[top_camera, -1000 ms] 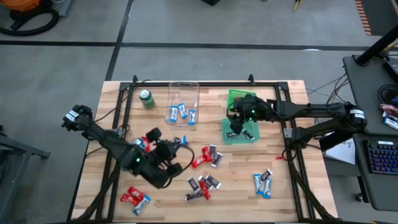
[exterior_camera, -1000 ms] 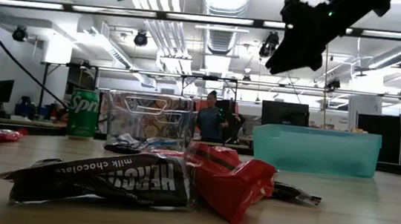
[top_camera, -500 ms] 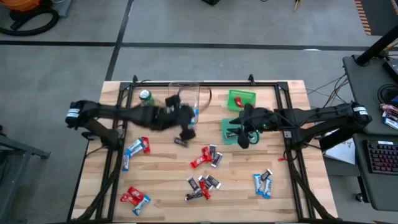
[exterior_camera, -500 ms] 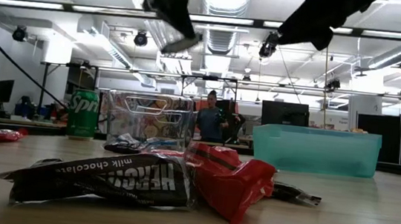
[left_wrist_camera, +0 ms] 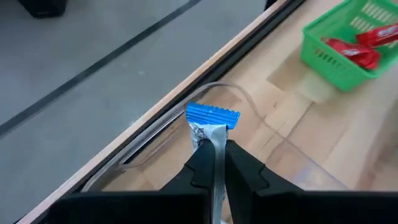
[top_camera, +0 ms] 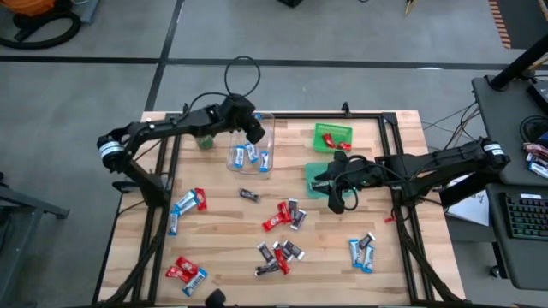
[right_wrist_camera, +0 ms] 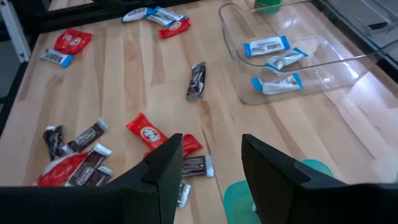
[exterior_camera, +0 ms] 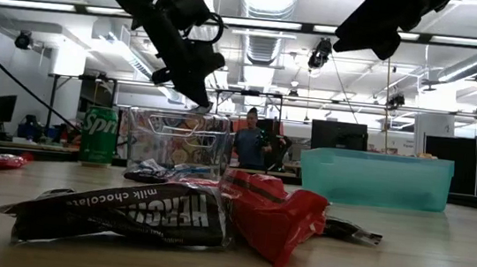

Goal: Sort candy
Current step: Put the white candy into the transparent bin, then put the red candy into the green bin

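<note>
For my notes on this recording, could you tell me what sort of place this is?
Probably an open-plan robotics lab or workshop: exposed silver ceiling ducts, dark monitors on desks behind, a black keyboard on a side desk.

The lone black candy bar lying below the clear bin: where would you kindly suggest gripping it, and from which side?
Probably from straight above, across the middle of its narrow width. The black candy bar lies flat and alone on the table, apart from the clear bin, leaving room for fingers along both long edges.

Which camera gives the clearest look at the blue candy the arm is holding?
The left wrist view: the blue-and-white candy sits pinched in the left end effector. From the high, low and right wrist views I cannot make it out.
</note>
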